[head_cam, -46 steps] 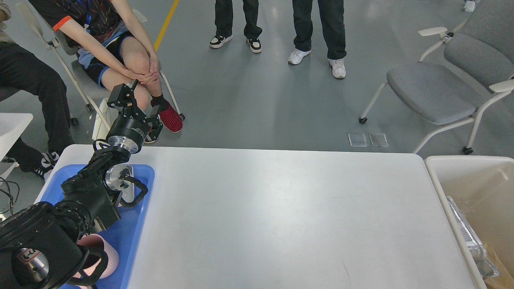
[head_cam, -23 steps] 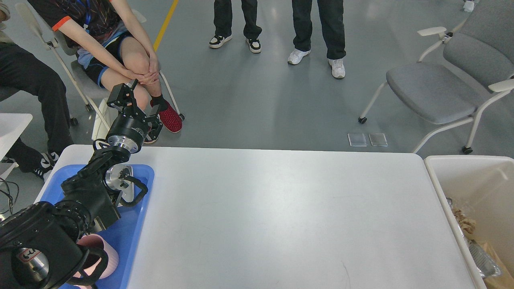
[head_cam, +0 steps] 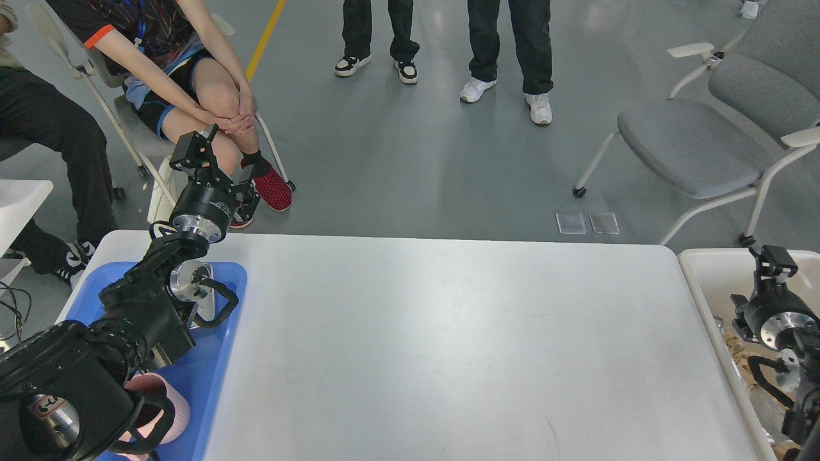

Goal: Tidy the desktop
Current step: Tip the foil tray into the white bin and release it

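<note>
In the head view, the desktop (head_cam: 448, 346) is filling the middle and lower frame, and its visible white surface is carrying no loose items. The main change is at the right edge: the right arm, out of view half a second ago, is now showing over the bin (head_cam: 711, 272), its right gripper (head_cam: 772, 261) pointing up the frame. It is small and dark there, but its fingers are apart, and it is holding nothing. The bin's contents have also been shifting between pictures, from a clear container to crumpled brownish material. I am judging from this that the tidying is close to done.

At the left, the left arm is sitting much as before over the tray (head_cam: 221, 346), with the left gripper (head_cam: 218, 163) raised past the desktop's far edge, its fingers spread wide and holding nothing. A pink cup (head_cam: 170, 400) is lying in the tray at lower left, mostly hidden by the arm. The bin is cut off by the right edge, and the arm is masking what lies in it.
</note>
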{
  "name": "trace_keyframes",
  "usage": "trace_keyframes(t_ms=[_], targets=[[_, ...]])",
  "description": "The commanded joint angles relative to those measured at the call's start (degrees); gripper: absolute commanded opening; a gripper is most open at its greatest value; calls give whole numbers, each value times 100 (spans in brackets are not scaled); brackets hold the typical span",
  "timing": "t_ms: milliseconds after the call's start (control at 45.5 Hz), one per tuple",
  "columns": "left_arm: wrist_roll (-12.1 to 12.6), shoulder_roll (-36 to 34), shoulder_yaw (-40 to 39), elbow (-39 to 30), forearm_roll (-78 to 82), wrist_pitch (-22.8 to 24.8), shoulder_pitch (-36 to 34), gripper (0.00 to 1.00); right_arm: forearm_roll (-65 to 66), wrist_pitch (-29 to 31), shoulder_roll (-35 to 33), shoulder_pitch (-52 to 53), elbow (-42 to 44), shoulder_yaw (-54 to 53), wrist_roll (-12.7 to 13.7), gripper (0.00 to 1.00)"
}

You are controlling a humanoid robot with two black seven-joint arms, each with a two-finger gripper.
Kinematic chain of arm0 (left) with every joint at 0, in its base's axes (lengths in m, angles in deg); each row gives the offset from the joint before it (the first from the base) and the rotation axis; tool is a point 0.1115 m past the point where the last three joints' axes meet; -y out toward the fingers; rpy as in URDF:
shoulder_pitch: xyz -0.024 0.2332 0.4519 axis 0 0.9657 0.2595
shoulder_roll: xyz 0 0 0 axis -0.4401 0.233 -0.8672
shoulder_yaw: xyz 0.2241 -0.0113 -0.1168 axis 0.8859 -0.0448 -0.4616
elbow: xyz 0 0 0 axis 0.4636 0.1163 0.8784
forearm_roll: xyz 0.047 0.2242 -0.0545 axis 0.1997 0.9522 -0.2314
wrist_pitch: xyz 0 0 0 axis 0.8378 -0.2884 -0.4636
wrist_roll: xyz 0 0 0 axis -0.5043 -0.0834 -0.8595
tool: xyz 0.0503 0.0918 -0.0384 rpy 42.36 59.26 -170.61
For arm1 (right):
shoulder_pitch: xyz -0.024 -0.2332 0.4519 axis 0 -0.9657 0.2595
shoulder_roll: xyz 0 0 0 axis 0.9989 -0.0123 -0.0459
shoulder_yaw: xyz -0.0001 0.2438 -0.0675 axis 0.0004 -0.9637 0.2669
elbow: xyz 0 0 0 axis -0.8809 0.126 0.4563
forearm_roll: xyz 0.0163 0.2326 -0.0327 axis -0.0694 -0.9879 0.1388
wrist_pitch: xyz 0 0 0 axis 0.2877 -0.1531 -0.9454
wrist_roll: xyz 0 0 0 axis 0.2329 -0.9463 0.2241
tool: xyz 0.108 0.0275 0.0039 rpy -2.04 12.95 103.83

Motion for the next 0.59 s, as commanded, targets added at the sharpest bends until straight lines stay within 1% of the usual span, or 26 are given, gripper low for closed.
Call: trace_keyframes(t_ms=[0,66,176,263,395,571], targets=[[-9,19,-110,0,-31,0,-1,97,0,-6,56,165,-460,-443,1,100],[-18,19,-119,0,-40,0,-1,97,0,29,47,200,-732,-759,-16,100],[-132,27,-119,0,-40,0,8,97,0,73,39,200,-1216,-1357,-16,100],[-202,27,-119,0,-40,0,17,97,0,73,100,200,-1480,-1569,-16,100],[-202,36,-206,0,-127,0,25,97,0,46,495,410,-1551,-1753,-25,100],[-193,54,-373,0,-206,0,25,97,-9,55,961,648,-1568,-2500,-25,100]])
